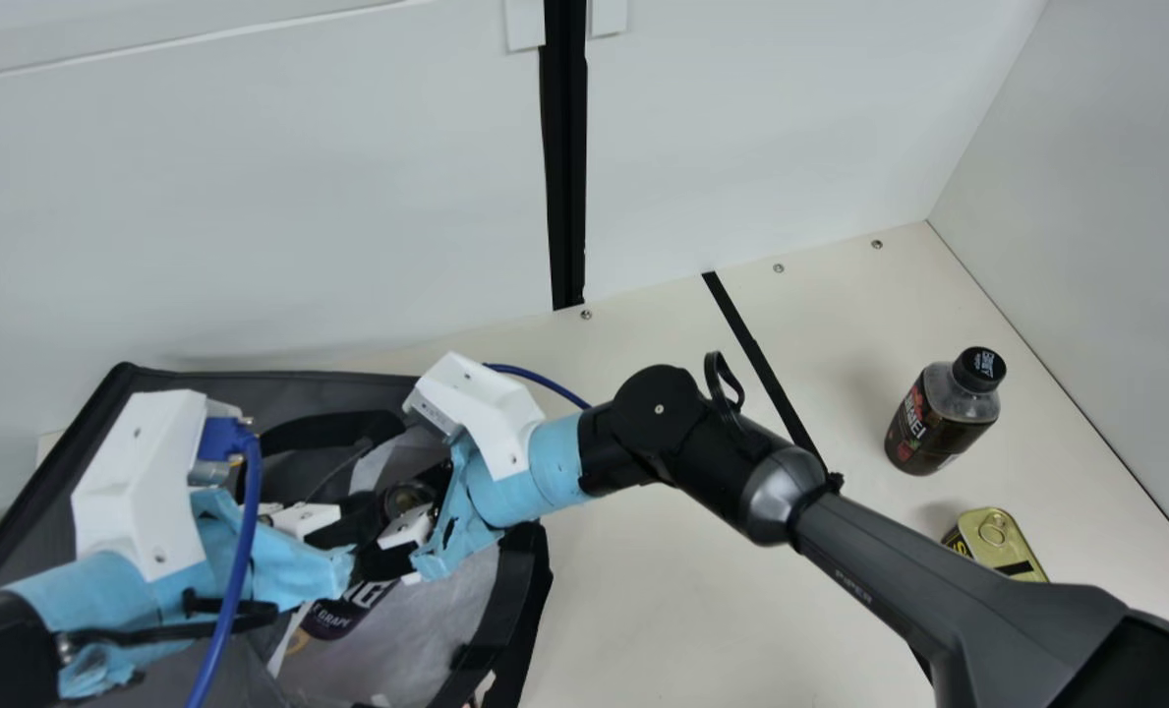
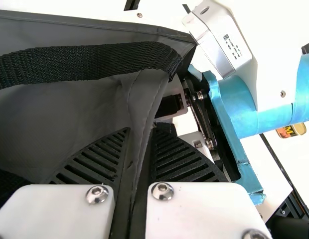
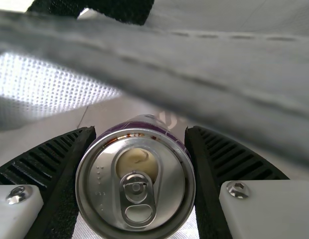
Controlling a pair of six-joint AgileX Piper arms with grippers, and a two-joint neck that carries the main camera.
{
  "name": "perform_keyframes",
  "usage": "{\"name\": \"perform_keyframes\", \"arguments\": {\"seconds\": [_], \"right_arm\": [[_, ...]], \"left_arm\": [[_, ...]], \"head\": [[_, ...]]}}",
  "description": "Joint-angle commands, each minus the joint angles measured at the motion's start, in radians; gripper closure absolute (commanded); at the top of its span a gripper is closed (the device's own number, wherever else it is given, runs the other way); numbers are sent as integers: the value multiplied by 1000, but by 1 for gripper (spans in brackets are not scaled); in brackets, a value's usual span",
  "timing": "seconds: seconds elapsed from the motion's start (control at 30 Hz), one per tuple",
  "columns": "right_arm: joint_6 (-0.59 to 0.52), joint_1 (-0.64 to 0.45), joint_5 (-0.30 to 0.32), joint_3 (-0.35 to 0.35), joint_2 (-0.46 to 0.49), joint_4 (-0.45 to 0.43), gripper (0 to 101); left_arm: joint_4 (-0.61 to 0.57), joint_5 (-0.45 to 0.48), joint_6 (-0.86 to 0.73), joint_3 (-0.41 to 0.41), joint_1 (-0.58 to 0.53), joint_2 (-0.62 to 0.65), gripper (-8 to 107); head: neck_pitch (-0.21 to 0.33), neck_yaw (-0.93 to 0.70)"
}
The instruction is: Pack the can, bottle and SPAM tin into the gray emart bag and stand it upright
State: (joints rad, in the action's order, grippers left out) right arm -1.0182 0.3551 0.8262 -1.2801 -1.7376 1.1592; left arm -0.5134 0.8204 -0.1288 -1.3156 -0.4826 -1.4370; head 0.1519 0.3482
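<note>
- Pinching one can (image 3: 137,184) between its two ribbed fingers, the right gripper (image 1: 392,521) reaches into the mouth of the one gray emart bag (image 1: 230,388); the can has a single pull tab on its silver lid and a purple rim of body below it.
- One fold of the bag's gray fabric is nipped between the two fingers of the left gripper (image 1: 346,534), just beside the right one. A black woven strap (image 2: 84,64) runs along the cloth there.
- Of the three things to pack, one is within the bag and two stand outside it, on the table (image 1: 643,600), well apart from the bag at the main view's right.
- The first of those two is one bottle (image 1: 943,413), upright, with one black cap and dark contents.
- The second is one SPAM tin (image 1: 1002,541), near the bottle but not touching it, with one ring on its yellow lid; the right arm covers part of it.
- Three screws dot the table's back edge.
</note>
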Motion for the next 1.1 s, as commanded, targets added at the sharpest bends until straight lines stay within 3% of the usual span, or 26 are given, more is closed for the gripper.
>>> {"name": "perform_keyframes", "arguments": {"seconds": [0.0, 0.73, 0.83, 1.07], "right_arm": [[0, 0, 0, 0, 0, 0, 101], [0, 0, -1, 0, 0, -1, 101], [26, 6, -1, 16, 34, -18, 101], [34, 6, 4, 16, 46, -37, 78]], "left_arm": [[0, 0, 0, 0, 0, 0, 107], [0, 0, 0, 0, 0, 0, 107], [0, 0, 0, 0, 0, 0, 107], [0, 0, 0, 0, 0, 0, 107]], "head": [[23, 1], [23, 1], [23, 1], [23, 1]]}}
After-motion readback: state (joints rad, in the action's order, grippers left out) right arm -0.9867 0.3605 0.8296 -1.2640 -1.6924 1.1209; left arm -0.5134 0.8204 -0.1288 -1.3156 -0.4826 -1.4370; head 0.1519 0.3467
